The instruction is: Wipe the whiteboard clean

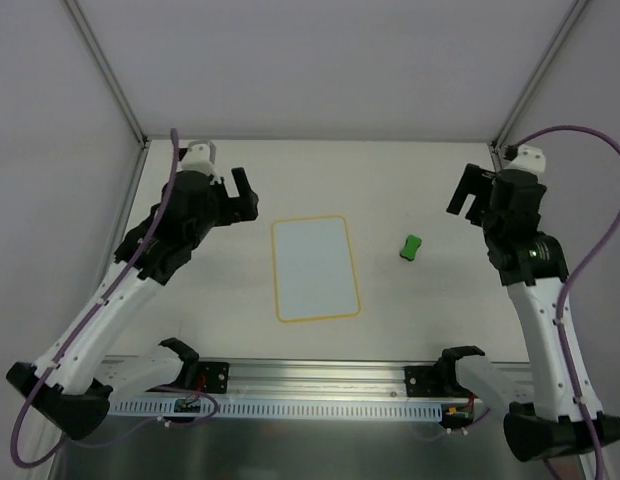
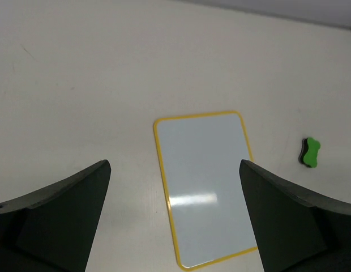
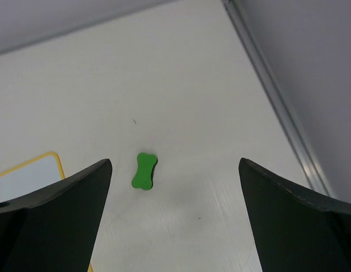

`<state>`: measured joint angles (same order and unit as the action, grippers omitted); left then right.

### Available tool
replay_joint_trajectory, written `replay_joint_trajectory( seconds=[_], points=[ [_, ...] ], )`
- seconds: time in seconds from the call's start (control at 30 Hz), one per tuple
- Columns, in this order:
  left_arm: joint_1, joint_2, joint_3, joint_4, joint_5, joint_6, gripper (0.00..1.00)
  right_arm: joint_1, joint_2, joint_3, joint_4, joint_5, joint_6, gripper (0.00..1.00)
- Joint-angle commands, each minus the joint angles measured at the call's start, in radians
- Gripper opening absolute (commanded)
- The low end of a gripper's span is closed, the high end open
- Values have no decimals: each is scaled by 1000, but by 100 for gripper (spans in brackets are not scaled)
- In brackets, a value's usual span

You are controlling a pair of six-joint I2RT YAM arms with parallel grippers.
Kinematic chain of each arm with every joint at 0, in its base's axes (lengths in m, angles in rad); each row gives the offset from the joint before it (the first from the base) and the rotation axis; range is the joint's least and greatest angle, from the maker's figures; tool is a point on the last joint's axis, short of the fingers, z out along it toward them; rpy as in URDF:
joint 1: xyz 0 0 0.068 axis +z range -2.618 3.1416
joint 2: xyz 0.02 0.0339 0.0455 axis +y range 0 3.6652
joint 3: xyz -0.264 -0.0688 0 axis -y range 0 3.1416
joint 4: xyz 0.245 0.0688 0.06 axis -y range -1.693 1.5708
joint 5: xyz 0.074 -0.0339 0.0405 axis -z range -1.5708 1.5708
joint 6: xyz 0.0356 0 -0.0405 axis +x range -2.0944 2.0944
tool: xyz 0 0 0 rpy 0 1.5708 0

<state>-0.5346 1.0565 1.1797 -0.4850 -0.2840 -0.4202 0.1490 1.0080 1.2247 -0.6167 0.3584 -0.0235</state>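
The whiteboard (image 1: 314, 268), a white rectangle with a thin yellow border, lies flat in the middle of the table. It also fills the lower centre of the left wrist view (image 2: 206, 187), and one corner shows in the right wrist view (image 3: 28, 175). A small green eraser (image 1: 412, 246) lies on the table to the board's right (image 2: 310, 153) (image 3: 144, 171). My left gripper (image 1: 246, 192) hovers open, left of and beyond the board, holding nothing (image 2: 174, 164). My right gripper (image 1: 470, 195) hovers open to the right of the eraser, also holding nothing (image 3: 174, 162).
An aluminium rail (image 1: 320, 385) runs along the near table edge between the arm bases. Slanted metal frame posts (image 1: 110, 70) (image 1: 535, 70) rise at the back corners, with grey walls behind. The right frame strip (image 3: 277, 107) runs along the table's right edge.
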Motion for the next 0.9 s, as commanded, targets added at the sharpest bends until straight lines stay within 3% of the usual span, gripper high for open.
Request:
replay_joint_trajectory(
  seconds=[0.0,0.13,0.4,0.87],
  points=[
    [5,-148,50,-38,-122,144,99,-8,-144,53,-29,100,-119,99],
    [5,-285,66,-43,-182,233,99,-6,-325,85,-26,102,-176,99],
    [5,-536,61,-61,-283,330,99,-8,-528,91,-28,48,-250,99],
    [5,-701,52,-83,-327,403,99,29,-646,27,15,30,-299,99]
  ],
)
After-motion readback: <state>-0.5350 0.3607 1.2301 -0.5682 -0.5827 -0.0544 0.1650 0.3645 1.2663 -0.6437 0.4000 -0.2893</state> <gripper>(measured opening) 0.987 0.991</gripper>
